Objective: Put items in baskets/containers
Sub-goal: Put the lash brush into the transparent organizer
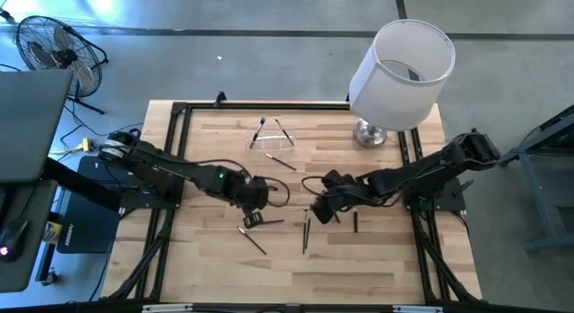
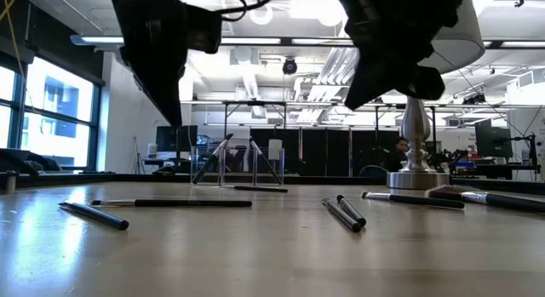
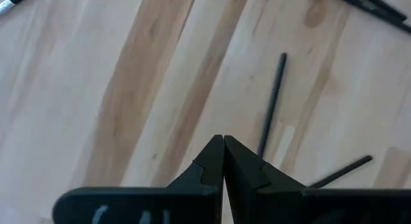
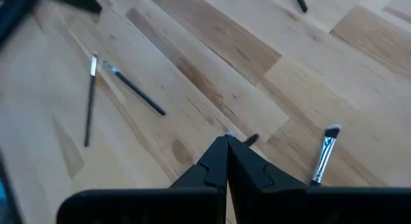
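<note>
A pale wooden worktop fills the high view. The left end effector and right end effector hover mid-worktop, each with fingers pressed together and holding nothing. Loose brushes lie beneath and between them. The clear holder sits beyond them toward the lamp, with two brushes leaning inside and one lying just beside it.

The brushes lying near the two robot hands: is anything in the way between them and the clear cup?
Nothing visible blocks the way. The brushes lie on bare table, and the clear holder stands farther back across open wood. One loose brush lies just before it; the lamp stands off to the side.
</note>
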Available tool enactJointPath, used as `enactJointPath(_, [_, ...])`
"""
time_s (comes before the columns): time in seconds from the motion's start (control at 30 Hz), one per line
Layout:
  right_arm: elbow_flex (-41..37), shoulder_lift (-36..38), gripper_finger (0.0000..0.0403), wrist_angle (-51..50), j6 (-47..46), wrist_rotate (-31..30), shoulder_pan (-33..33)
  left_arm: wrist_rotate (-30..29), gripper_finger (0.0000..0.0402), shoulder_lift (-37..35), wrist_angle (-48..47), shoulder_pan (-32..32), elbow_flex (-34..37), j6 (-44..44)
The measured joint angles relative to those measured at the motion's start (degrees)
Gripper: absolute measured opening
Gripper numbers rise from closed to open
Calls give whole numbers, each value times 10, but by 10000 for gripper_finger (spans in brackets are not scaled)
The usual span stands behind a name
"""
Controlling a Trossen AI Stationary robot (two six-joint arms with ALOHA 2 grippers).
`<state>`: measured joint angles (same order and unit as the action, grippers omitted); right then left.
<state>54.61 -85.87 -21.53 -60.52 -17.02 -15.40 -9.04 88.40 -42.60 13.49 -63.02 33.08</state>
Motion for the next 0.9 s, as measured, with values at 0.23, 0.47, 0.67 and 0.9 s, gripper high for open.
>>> enactJointPath(0.23, [154,-138,0,-173,-22,33,13,5,3,0,-24,-26,0,-55])
enactJointPath(0.47, [251,-243,0,-281,-112,73,37,-12,3,0,-76,-27,0,-86])
enactJointPath(0.67, [264,-264,18,-291,-152,83,49,-21,3,0,-120,-26,14,-97])
enactJointPath(0.9, [261,-264,59,-277,-185,76,53,-10,3,-10,-120,-26,49,-108])
